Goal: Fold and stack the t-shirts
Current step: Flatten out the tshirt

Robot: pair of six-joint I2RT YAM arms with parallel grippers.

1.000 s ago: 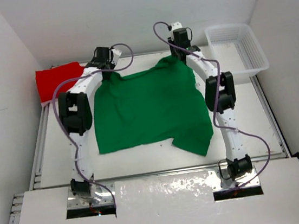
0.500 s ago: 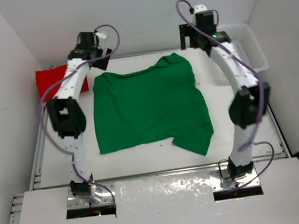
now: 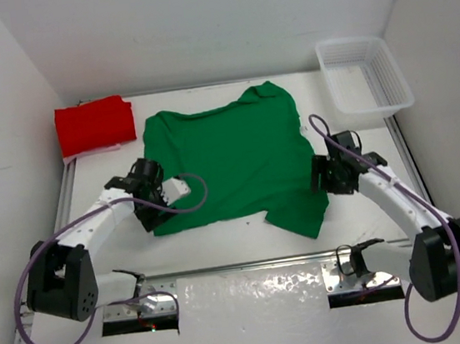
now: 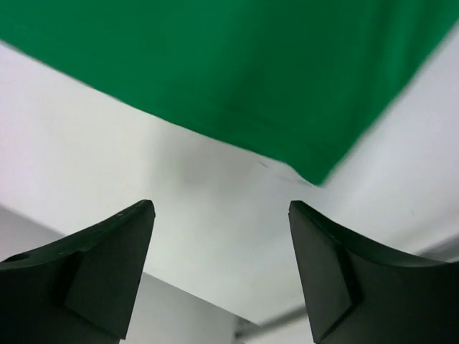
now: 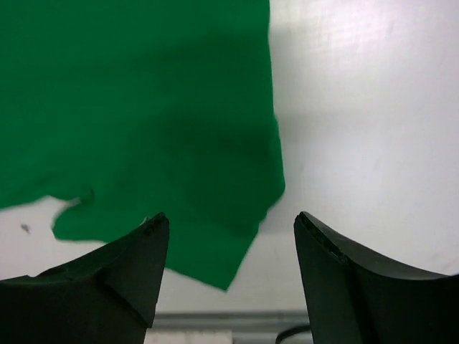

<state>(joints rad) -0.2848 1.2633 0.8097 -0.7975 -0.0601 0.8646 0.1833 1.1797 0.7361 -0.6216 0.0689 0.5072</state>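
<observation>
Green t-shirt and red t-shirt, two total; left tool, right tool apart.

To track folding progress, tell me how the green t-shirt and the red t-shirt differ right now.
The green t-shirt lies spread open in the middle of the table; the red t-shirt is folded into a compact rectangle at its far left corner. The green t-shirt covers far more surface than the red t-shirt. Both are plain, solid-coloured cloth.

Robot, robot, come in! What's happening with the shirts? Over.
Grippers: left gripper open, right gripper open, both empty. Shirts: green t-shirt spread flat, unfolded; red t-shirt folded, far left. Nothing blocking. Over.
</observation>
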